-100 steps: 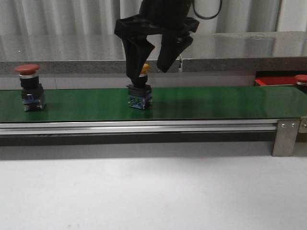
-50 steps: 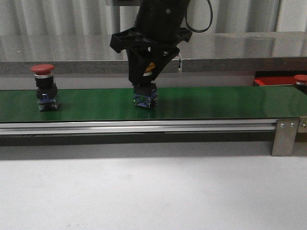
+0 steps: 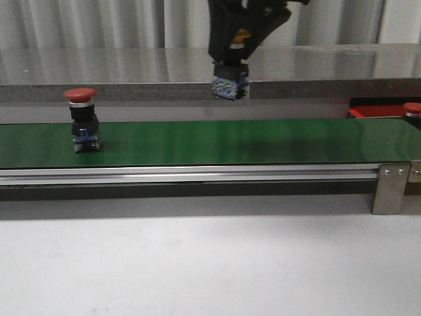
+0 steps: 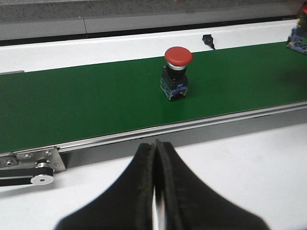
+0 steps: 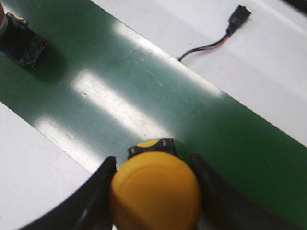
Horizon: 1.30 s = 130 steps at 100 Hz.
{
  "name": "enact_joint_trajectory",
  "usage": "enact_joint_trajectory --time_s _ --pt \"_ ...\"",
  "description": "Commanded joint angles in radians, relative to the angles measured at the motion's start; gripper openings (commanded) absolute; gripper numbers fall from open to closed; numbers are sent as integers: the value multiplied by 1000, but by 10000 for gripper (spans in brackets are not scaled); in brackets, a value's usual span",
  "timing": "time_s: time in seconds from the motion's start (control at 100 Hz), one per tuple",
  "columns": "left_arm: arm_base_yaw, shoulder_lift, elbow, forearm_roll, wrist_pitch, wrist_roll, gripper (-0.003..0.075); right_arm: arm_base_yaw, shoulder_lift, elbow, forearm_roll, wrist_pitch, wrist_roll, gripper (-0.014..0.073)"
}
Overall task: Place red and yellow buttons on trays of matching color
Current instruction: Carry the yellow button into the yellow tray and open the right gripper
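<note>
Right tool (image 3: 231,49) clamped on the yellow button (image 5: 155,194), held clear above the green belt (image 3: 263,139).

In the front view the right tool hung at about 12 o'clock with the button's blue-and-grey base (image 3: 229,86) showing below its fingers, off the belt. The right wrist view showed the yellow cap gripped between both fingers. A red button (image 3: 84,120) stood upright on the belt toward 9 o'clock. A red tray (image 3: 375,111) sat at 3 o'clock behind the belt, with another red cap (image 3: 413,108) at the frame edge. The left tool (image 4: 155,165) was clenched on nothing, over the white bench (image 4: 249,163).
</note>
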Motion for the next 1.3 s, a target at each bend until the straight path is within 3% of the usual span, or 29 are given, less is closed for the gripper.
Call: enact_joint_trajectory --time_s 0.0,0.33,0.59,0.94,1.29 --pt "-6 1 -28 -16 -67 0 -19 -34 -111 37 -3 -46 3 129" --pt "-6 1 -28 -16 -67 0 -19 -198 -329 282 -4 -110 20 129" --pt "-6 1 -28 -16 -67 0 -19 -402 -456 408 -9 -111 20 129" --pt "-6 1 -28 -16 -67 0 -19 -659 -484 513 -18 -124 20 129" --pt "-6 1 -28 -16 -67 0 -19 -838 -466 598 -27 -229 20 129"
